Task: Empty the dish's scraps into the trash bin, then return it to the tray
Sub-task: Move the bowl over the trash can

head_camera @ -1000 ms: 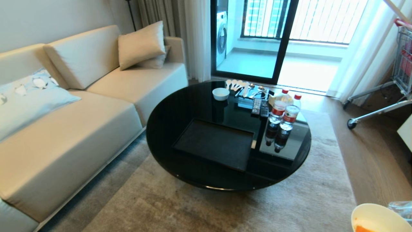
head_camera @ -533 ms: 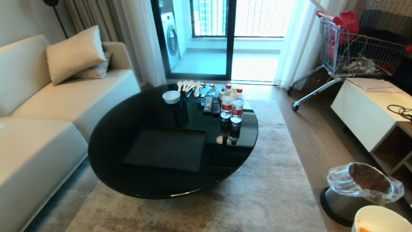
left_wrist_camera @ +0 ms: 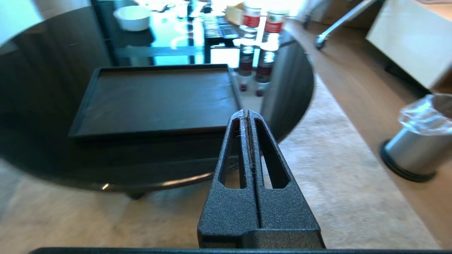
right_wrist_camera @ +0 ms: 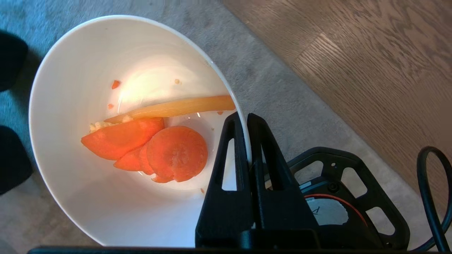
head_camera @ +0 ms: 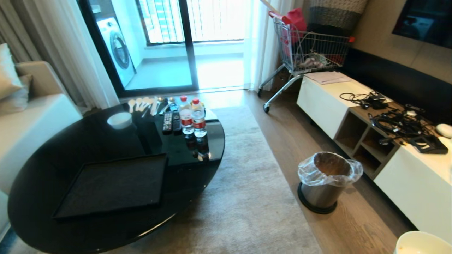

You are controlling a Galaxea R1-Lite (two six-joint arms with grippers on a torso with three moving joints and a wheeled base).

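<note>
Right end effector (right_wrist_camera: 247,118) clamped tight on the rim of the dish (right_wrist_camera: 106,148), one finger inside the wall, one outside. Scraps (right_wrist_camera: 155,144) pooled inside just beside the inner finger: carrot slices plus a pale strip. Dish only peeking into the head view at the lower right corner. Trash bin (head_camera: 326,181) on the wood floor, ahead of and to the left of the held dish, well apart, liner mouth open. Left end effector (left_wrist_camera: 246,114) parked with fingers pressed together, holding nothing, pointing toward the tray (head_camera: 113,185) on the black table (head_camera: 42,169). Best carried level (nothing spilled onto the rug) until the rim sits over the liner, then tipped away from the gripped side so slices slide clear.
</note>
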